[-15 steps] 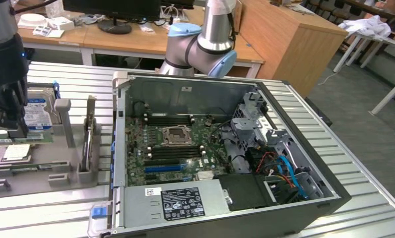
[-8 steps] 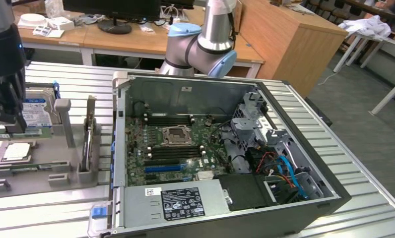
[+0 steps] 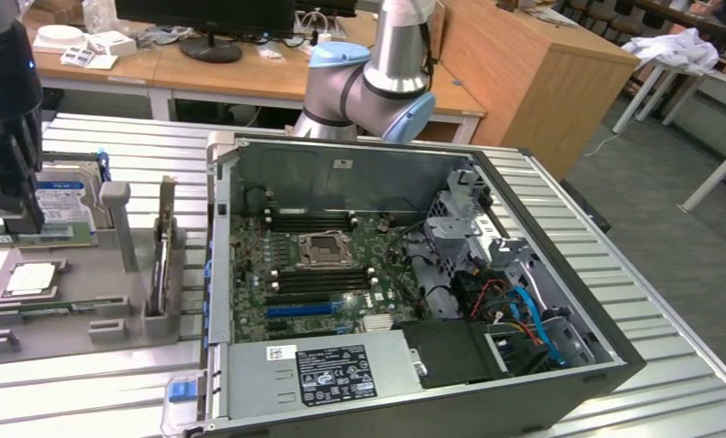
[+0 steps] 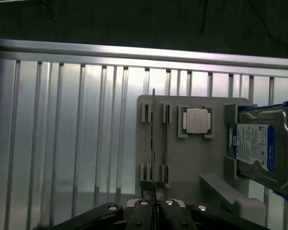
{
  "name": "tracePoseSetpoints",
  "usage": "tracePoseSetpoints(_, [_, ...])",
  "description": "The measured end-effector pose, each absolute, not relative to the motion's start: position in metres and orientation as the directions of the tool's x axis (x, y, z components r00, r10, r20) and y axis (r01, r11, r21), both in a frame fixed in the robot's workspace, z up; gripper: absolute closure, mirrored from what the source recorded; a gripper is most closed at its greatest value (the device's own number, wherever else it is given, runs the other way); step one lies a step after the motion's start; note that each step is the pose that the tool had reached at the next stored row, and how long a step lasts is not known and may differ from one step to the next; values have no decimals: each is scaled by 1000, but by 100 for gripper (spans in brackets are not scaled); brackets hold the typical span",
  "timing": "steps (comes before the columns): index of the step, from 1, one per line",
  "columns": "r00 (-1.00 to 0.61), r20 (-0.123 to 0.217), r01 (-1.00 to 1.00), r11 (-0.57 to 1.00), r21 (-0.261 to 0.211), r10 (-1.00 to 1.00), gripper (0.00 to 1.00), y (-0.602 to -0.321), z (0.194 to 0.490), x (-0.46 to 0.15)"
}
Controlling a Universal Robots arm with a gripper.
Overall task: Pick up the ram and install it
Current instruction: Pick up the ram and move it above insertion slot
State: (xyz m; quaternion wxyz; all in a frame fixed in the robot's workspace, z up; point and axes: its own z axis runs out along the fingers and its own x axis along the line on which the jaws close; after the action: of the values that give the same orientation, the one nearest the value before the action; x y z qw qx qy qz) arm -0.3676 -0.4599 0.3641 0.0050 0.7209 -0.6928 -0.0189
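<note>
Computer case (image 3: 461,411) is seen lying open on the ribbed worktop (image 3: 83,392). Beside it, above the grey holder (image 4: 192,163), the ram (image 4: 153,139) is apparently held edge-on by the tool (image 4: 153,210), whose fingers are closed narrowly on it.

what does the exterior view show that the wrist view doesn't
Exterior view, not wrist: the open computer case with its motherboard, the arm behind it, and desks beyond. Wrist view, not exterior: an edge-on look along the ram into the shut gripper that seems to hold it, with a second stick in the holder's slots. Both: the grey holder, the hard drive and the processor chip.
</note>
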Motion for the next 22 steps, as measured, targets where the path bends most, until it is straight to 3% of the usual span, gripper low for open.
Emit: tracePoseSetpoints(22, [39,-20,-999,-40,33,-999,88,-460,393,-368])
